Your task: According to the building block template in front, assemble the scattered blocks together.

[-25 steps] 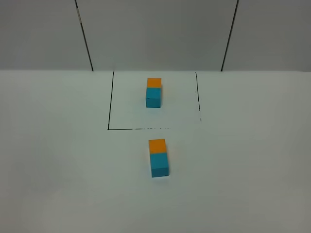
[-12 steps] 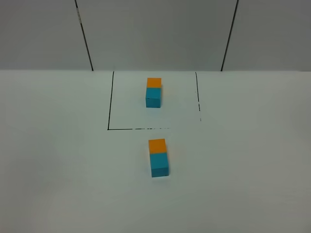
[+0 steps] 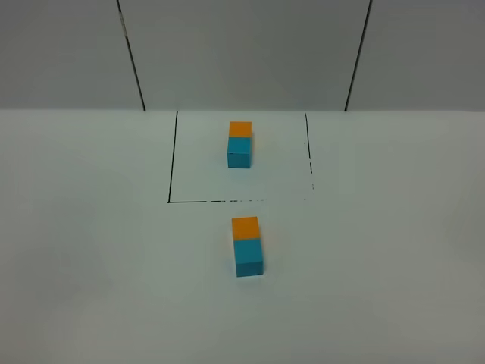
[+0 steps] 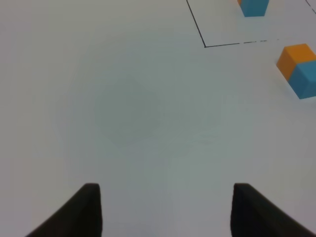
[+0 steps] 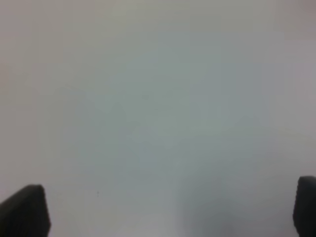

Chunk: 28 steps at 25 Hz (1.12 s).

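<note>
Scattered orange block point(image 3: 245, 227) and cyan block point(image 3: 248, 258) sit touching, centre of the exterior view, just below the black outline point(image 3: 171, 182). The template pair point(image 3: 239, 144) sits inside it, upper centre.

Judged light, rigid and matte, so slip is unlikely; opposite flat side faces are best gripped.

Left gripper point(image 4: 165, 210): fingers moderately apart, nothing held. Right gripper point(image 5: 170, 210): fingers wide, nothing held.

The full layout is given only by the exterior view. The blocks are caught at the left wrist frame's right edge; only bare counter point(image 5: 158, 98) is shown by the right wrist.
</note>
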### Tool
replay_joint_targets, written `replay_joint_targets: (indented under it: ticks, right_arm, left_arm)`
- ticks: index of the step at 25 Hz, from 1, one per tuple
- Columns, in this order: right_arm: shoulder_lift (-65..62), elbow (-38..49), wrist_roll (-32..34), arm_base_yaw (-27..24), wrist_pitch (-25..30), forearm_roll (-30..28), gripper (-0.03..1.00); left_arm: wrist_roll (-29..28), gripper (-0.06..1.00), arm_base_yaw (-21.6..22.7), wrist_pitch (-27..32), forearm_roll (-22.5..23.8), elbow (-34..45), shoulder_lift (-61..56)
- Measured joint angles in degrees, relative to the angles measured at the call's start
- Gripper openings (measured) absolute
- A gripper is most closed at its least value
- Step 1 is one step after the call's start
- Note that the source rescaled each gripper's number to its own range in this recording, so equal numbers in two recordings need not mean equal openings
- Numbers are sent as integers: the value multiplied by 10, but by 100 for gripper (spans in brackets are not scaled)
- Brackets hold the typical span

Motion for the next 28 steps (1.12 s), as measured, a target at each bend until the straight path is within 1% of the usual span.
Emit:
replay_joint_targets:
  ticks: [2, 9, 15, 22, 25, 28]
  right_arm:
    - [-27, 17, -20, 0, -12, 3, 100]
    - [-89, 34, -64, 0, -5, 19, 100]
    - [-149, 35, -69, 0, -4, 20, 100]
    - [-155, 35, -70, -2, -4, 20, 100]
    - [-155, 35, -70, -29, -4, 21, 100]
    - [-155, 35, -71, -69, -4, 20, 100]
  left_arm:
    - [0, 23, 0, 0, 0, 0, 0]
    - [-1, 23, 0, 0, 0, 0, 0]
    - [-1, 23, 0, 0, 0, 0, 0]
    - [-1, 23, 0, 0, 0, 0, 0]
    - [-1, 23, 0, 0, 0, 0, 0]
    - [-1, 23, 0, 0, 0, 0, 0]
